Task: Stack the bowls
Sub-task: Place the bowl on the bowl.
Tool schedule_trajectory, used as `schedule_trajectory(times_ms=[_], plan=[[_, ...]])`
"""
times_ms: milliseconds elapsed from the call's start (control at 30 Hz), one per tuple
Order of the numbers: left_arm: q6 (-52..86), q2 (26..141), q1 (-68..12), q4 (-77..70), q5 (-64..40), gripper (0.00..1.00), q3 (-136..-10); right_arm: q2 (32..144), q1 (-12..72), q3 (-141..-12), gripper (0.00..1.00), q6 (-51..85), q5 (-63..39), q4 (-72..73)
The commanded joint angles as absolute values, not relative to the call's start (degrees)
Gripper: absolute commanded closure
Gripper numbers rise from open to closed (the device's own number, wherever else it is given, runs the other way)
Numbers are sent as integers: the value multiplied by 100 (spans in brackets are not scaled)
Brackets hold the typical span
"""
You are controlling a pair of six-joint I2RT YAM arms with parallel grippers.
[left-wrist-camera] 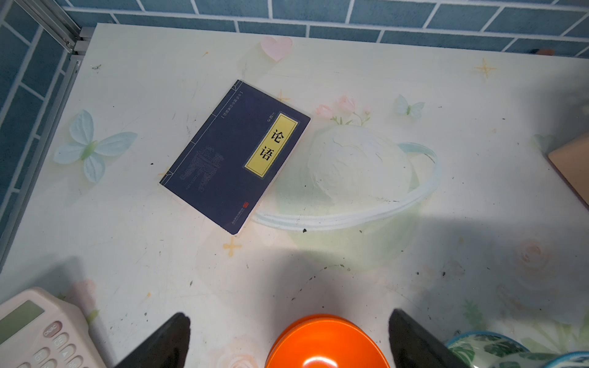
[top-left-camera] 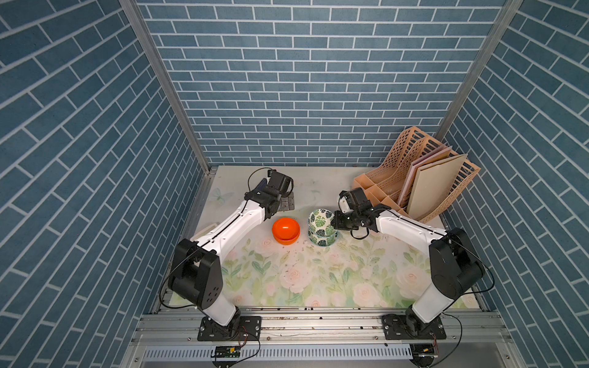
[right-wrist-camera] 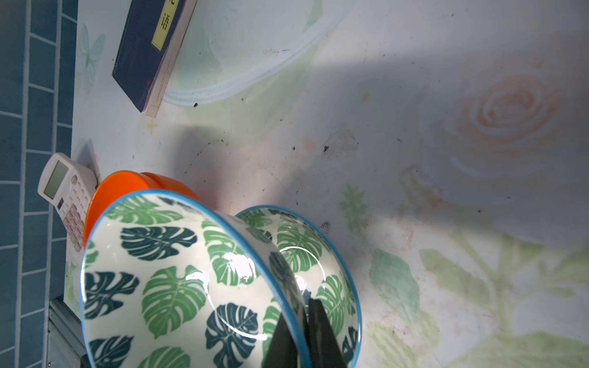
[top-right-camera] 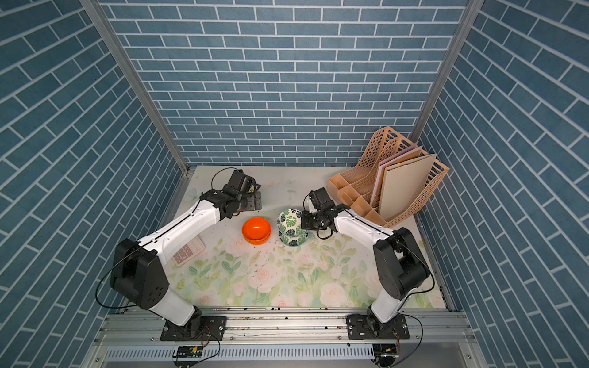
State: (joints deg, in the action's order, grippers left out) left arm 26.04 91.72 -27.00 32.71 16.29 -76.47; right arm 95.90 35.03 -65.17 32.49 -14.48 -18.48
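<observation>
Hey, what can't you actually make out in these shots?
Both top views: book mostly under the left arm.
A top view: calculator mostly under that arm.
Same view: lower orange bowl, only a rim sliver beneath upper orange bowl.
Right wrist view: tilted leaf bowl hides its contact with lower leaf bowl.

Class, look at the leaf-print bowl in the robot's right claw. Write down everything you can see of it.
The held leaf-print bowl is small, round and glossy, ceramic by its look: white, printed inside and out with light and dark green leaves, with a thin blue rim. It is tilted, not level. The right claw is shut on its wall, one finger inside, one outside. It hangs over the second leaf-print bowl, beside the orange bowls; whether the leaf-print bowls touch cannot be told.
</observation>
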Motion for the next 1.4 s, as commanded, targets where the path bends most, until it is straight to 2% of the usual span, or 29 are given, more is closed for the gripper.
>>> schedule_trajectory(times_ms=[0,867,1367], plan=[[2633,9114,-2685,3374,1675,0,-7603,9703,3567,-6749,100,2996,-1569,-1957],[2584,9179,-2672,3381,1683,0,-7726,10110,3577,-7116,100,2606,-1283,-2646],[2579,9225,-2677,3360,1679,0,-7726,10319,3577,-7152,100,2567,-1362,-2585]])
